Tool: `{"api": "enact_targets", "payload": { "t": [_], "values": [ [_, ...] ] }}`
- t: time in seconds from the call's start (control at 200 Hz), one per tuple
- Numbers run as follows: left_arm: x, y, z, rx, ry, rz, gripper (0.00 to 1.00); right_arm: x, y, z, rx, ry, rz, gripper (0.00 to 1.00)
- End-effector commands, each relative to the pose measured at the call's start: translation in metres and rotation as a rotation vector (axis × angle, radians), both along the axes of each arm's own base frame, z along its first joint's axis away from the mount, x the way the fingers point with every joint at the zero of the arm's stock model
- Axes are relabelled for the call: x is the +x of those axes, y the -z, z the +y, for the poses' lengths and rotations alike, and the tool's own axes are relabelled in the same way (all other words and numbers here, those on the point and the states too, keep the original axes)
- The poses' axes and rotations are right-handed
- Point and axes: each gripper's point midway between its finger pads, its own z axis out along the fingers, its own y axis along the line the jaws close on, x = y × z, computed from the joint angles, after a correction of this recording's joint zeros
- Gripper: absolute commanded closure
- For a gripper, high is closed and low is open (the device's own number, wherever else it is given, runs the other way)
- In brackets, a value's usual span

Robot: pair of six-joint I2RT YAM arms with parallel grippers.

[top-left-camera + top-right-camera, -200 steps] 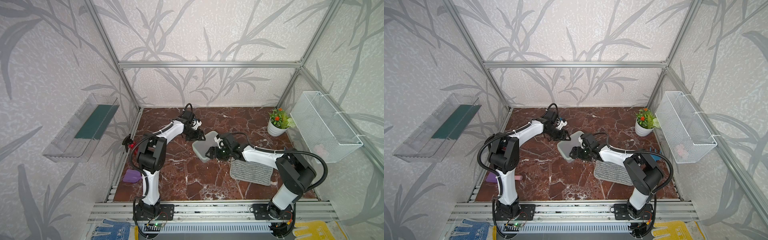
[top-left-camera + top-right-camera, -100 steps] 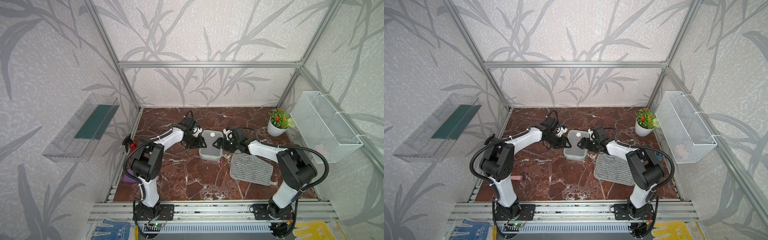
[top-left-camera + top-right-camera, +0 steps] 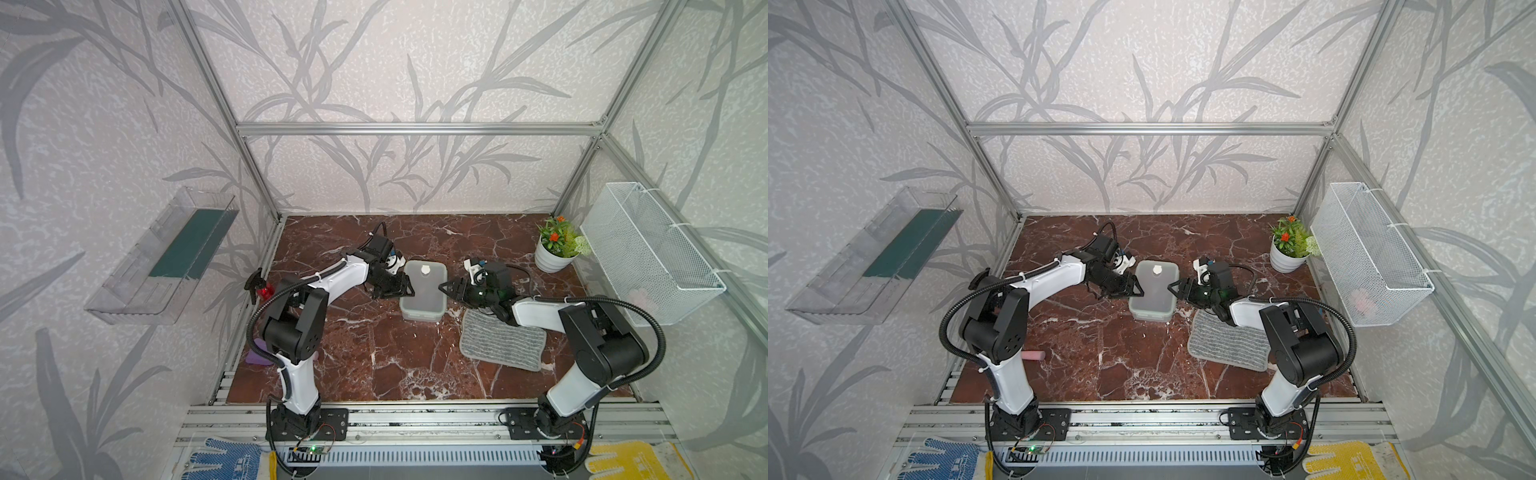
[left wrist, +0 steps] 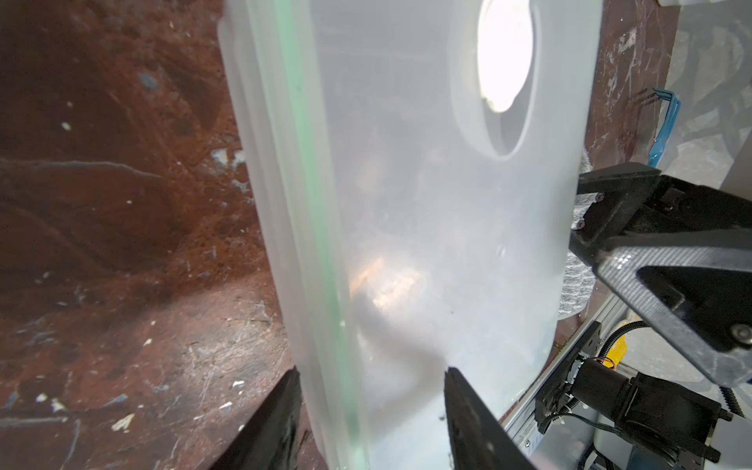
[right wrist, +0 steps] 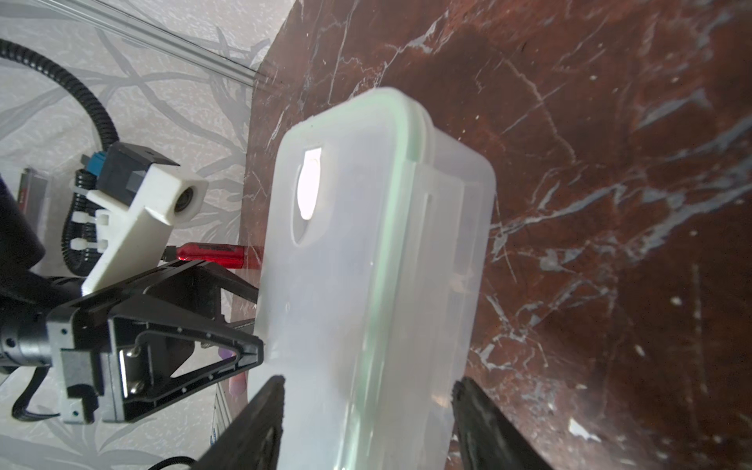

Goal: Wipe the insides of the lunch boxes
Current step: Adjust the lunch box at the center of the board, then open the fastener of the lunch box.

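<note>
Lid (image 3: 424,280) sat shut on lunch box (image 3: 419,313) | left gripper (image 3: 409,286) at its 9 o'clock, right gripper (image 3: 442,287) at 3 o'clock, jaws straddling opposite edges, probably to unclip it | clamped or loose: could not tell for either.

— Any lettering, label or number to read here?
— None. The blue glove (image 3: 224,459) has a printed pattern (too small to make out as letters), and the lunch box (image 5: 366,285) shows no legible mark up close.
</note>
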Motion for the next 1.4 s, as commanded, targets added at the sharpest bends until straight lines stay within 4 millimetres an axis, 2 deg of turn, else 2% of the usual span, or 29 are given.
{"api": "enact_targets", "payload": {
  "t": [0.0,0.015,0.38,0.675,0.79,1.055,1.24,1.395],
  "values": [
    [-0.023,0.035,0.013,0.130,0.000,0.115,0.46,0.008,-0.012,0.004,0.102,-0.006,-0.058,0.35],
    [-0.023,0.036,0.013,0.131,-0.002,0.118,0.46,0.007,-0.006,0.003,0.101,-0.004,-0.043,0.36],
    [-0.025,0.041,0.017,0.158,-0.009,0.132,0.46,0.013,0.005,0.008,0.286,-0.021,-0.075,0.46],
    [-0.025,0.045,0.018,0.168,-0.008,0.143,0.47,0.012,-0.001,0.012,0.359,-0.039,-0.107,0.59],
    [-0.024,0.047,0.016,0.166,-0.006,0.146,0.47,0.011,-0.005,0.012,0.360,-0.046,-0.120,0.67],
    [-0.020,0.046,0.015,0.166,-0.005,0.145,0.47,0.008,-0.003,0.012,0.344,-0.050,-0.108,1.00],
    [-0.020,0.045,0.016,0.172,-0.007,0.144,0.47,0.008,0.006,0.009,0.293,-0.033,-0.076,1.00],
    [-0.020,0.044,0.016,0.174,-0.007,0.143,0.47,0.003,0.015,0.004,0.177,-0.021,-0.041,1.00]
  ]
}}
